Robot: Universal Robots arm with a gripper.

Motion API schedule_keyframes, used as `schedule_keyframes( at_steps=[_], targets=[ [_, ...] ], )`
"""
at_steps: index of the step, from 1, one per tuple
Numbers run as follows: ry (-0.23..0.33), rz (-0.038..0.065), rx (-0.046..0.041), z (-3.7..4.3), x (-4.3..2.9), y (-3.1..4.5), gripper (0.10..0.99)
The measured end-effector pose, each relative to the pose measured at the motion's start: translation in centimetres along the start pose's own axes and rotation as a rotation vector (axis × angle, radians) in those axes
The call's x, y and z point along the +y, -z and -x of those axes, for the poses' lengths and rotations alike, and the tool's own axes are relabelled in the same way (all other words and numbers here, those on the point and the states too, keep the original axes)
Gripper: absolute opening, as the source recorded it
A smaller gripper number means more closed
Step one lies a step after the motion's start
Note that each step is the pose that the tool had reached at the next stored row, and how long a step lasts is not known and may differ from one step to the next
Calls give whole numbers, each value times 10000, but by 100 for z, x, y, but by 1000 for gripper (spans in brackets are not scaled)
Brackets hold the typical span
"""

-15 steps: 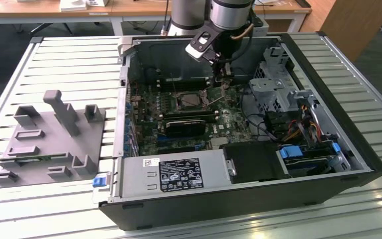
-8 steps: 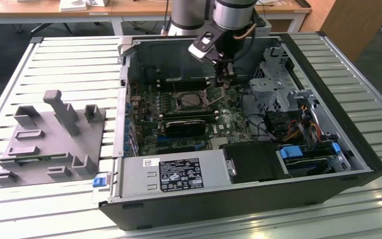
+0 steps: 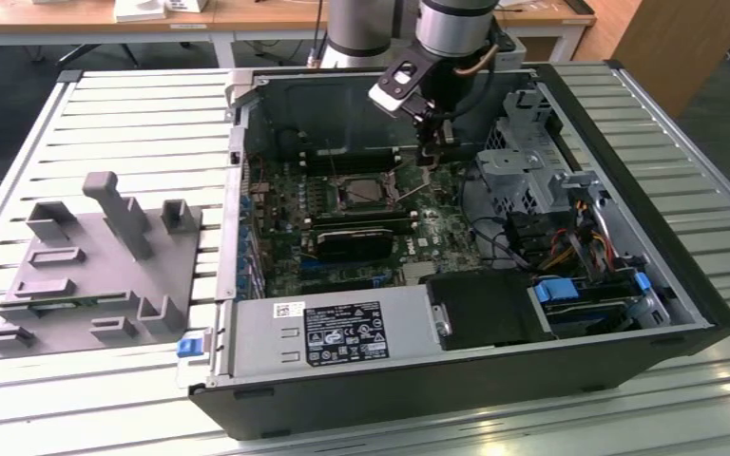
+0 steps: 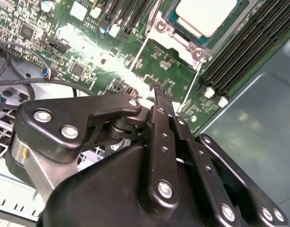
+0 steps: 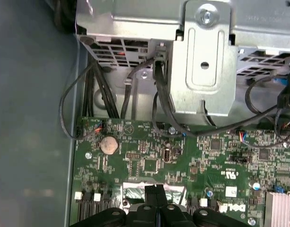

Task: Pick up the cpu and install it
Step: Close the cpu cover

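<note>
Looks like the cpu (image 4: 206,16) already sits in the socket (image 4: 169,35); the gripper (image 4: 162,96) is clenched empty, hovering just beside.

Arm (image 3: 451,28) descending from above; gripper (image 3: 430,160) pointing down, fingers (image 4: 159,124) pressed together.
</note>
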State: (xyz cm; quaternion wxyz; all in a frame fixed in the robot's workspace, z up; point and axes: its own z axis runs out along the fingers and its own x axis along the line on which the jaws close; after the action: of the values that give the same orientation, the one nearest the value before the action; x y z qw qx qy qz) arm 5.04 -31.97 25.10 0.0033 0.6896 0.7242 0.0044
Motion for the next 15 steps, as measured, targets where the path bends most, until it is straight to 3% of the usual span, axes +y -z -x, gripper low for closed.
schedule_keyframes(
  at_steps=[15],
  targets=[
    [-1,-1,-12,-22,104,-5,106]
  ],
)
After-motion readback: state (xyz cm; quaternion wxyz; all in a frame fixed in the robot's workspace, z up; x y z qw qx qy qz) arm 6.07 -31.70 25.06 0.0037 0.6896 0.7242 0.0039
